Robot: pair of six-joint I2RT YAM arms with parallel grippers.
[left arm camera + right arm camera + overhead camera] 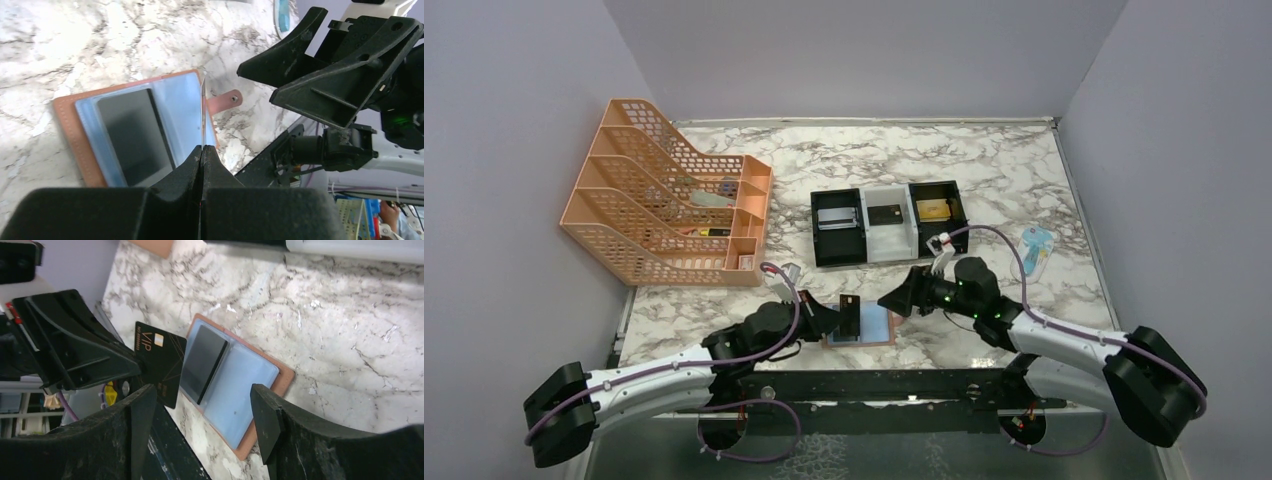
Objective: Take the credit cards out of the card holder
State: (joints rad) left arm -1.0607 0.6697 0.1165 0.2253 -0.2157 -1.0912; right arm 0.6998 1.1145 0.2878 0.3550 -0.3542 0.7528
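Black credit card [160,362] pinched in the left tool [201,150], free above the left part of the open card holder [240,390]; right tool [894,300] spread at its right edge; next move, likely: set it aside, then draw the pocketed card [202,362].

The black credit card [160,362] is partly hidden between the left jaws.

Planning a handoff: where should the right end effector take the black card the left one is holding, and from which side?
Grip the free end of the black card, opposite the edge pinched by the shut left end effector. It is held off the open wallet with both faces exposed. The open right end effector should probably come in from its own side, one finger per face.
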